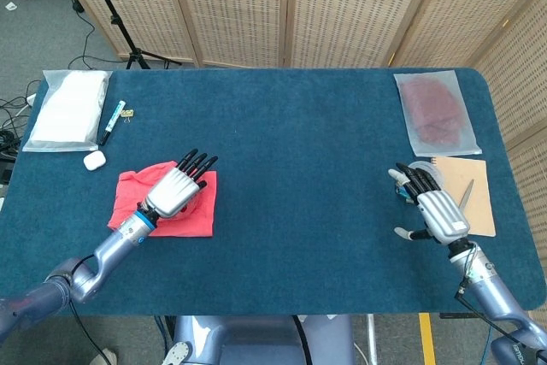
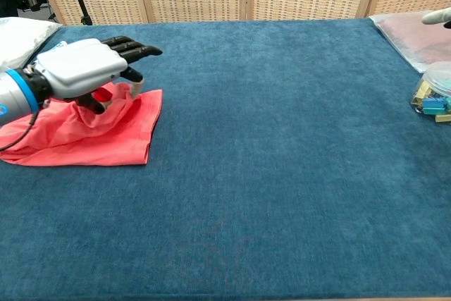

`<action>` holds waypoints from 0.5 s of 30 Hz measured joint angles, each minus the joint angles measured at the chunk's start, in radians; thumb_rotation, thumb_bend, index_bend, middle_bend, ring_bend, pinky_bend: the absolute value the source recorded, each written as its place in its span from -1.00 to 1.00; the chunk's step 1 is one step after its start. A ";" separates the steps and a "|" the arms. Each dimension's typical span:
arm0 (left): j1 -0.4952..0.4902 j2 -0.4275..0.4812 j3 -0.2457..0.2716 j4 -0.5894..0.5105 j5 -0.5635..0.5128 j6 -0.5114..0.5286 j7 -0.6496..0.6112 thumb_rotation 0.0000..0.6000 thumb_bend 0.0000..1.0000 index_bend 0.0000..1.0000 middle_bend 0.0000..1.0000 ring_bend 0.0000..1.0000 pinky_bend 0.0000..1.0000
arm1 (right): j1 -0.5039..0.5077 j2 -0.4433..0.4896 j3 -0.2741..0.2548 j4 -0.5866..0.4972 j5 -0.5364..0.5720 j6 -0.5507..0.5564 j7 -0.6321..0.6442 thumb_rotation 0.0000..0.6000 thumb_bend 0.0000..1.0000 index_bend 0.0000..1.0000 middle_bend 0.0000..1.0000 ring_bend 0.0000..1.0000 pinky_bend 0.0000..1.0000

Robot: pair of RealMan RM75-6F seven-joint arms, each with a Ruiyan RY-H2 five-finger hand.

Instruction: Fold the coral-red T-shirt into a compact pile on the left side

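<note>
The coral-red T-shirt point(image 1: 132, 186) point(image 2: 84, 139) lies bunched on the left part of the blue table point(image 1: 299, 168), its left end drawn over onto its right end. My left hand point(image 1: 175, 190) point(image 2: 84, 67) hovers over the shirt's right half and pinches a fold of the cloth between thumb and fingers, the other fingers stretched out. My right hand point(image 1: 432, 209) hovers open above the table at the far right, holding nothing; in the chest view only a fingertip point(image 2: 437, 17) of it shows at the top right edge.
A white bagged cloth point(image 1: 68, 108), a marker point(image 1: 111, 121) and a white earbud case point(image 1: 94, 160) lie at the back left. At the right are a bagged maroon cloth point(image 1: 436, 113), a clear tub of clips point(image 2: 435, 93) and a brown notebook point(image 1: 466, 194).
</note>
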 measured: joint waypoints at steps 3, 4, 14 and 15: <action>-0.011 -0.026 -0.005 0.009 0.000 -0.005 0.027 1.00 0.22 0.46 -1.00 -1.00 -1.00 | 0.000 0.002 0.000 0.001 0.000 0.000 0.005 1.00 -0.74 -1.00 -1.00 -1.00 -1.00; -0.015 -0.037 -0.007 0.013 -0.001 -0.008 0.038 1.00 0.21 0.46 -1.00 -1.00 -1.00 | 0.000 0.002 0.000 0.001 0.000 0.000 0.006 1.00 -0.74 -1.00 -1.00 -1.00 -1.00; -0.021 -0.102 0.004 0.057 -0.002 -0.024 0.073 1.00 0.09 0.37 -1.00 -1.00 -1.00 | -0.002 0.007 0.000 -0.002 -0.004 0.008 0.013 1.00 -0.74 -1.00 -1.00 -1.00 -1.00; -0.020 -0.105 0.003 0.061 -0.003 -0.018 0.073 1.00 -0.03 0.14 -1.00 -1.00 -1.00 | -0.002 0.008 0.000 -0.003 -0.004 0.008 0.013 1.00 -0.74 -1.00 -1.00 -1.00 -1.00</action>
